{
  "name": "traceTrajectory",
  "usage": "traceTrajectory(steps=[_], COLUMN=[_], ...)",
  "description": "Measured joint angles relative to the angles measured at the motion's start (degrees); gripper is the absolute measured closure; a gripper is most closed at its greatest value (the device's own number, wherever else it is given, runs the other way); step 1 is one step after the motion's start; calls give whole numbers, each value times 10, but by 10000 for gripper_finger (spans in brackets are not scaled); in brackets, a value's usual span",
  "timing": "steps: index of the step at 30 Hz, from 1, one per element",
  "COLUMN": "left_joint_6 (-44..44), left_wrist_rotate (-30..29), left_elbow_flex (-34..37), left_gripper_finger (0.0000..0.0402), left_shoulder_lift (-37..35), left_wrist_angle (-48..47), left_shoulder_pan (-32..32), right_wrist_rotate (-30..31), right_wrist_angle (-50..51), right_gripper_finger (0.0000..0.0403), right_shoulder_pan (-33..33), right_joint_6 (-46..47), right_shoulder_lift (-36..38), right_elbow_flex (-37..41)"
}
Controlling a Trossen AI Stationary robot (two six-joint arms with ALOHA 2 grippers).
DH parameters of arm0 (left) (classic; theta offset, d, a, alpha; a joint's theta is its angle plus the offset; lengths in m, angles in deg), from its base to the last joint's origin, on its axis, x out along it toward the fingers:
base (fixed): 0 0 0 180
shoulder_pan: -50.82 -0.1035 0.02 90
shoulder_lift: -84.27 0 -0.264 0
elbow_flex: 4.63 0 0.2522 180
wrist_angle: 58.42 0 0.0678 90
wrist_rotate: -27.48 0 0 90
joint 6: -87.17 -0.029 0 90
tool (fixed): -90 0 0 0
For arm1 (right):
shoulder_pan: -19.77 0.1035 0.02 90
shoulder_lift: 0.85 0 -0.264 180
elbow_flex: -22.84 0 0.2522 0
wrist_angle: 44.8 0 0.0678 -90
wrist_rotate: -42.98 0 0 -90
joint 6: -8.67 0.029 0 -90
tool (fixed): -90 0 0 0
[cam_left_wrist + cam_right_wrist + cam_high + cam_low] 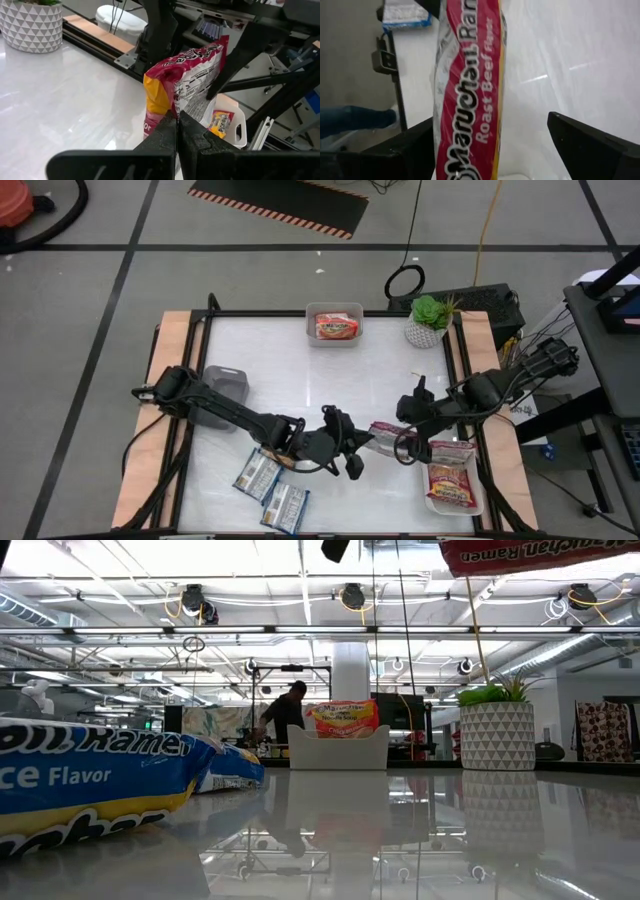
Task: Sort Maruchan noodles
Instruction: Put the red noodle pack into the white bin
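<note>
Maruchan noodles packet (384, 432), maroon-and-silver, hangs above the white surface (300, 370) between both arms. Left gripper (177, 131) has its fingers clamped together on the packet's edge. Right gripper (407, 442) holds its fingers wide apart around the packet.

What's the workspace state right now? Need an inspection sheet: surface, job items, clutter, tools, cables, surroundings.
Surface: glossy white table, wood strips along both sides.
Job's things: maroon roast-beef packet held between the arms; two blue packets at the near edge; orange packet in the far tray; orange packet in the right tray.
Clutter: potted plant; grey tray under the left arm.
Grippers: left tool shut on the maroon packet's edge; right tool open, fingers either side of it.
Cables: yellow cable and a black loop on the floor.
Surroundings: person beyond the table.
</note>
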State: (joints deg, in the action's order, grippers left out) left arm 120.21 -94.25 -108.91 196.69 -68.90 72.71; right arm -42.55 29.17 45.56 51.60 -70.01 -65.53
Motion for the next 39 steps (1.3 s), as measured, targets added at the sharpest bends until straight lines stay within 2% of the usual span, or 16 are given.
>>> traceTrajectory(steps=[19,24,29,39], left_joint_6=[-7,-12,-12,-9], left_wrist_rotate=[1,1,-2,-3], left_elbow_flex=[0,0,0,0], left_gripper_finger=[399,399,399,398], left_shoulder_lift=[0,0,0,0], left_wrist_angle=[11,11,13,13], left_shoulder_pan=[0,0,0,-1], right_wrist_rotate=[-16,-17,-32,-48], right_wrist_angle=[-36,-38,-38,-46], right_gripper_finger=[64,75,119,255], right_shoulder_pan=[0,0,1,1], right_joint_6=[-31,-7,-5,-10], right_shoulder_lift=[0,0,0,0], right_elbow_flex=[0,0,0,0])
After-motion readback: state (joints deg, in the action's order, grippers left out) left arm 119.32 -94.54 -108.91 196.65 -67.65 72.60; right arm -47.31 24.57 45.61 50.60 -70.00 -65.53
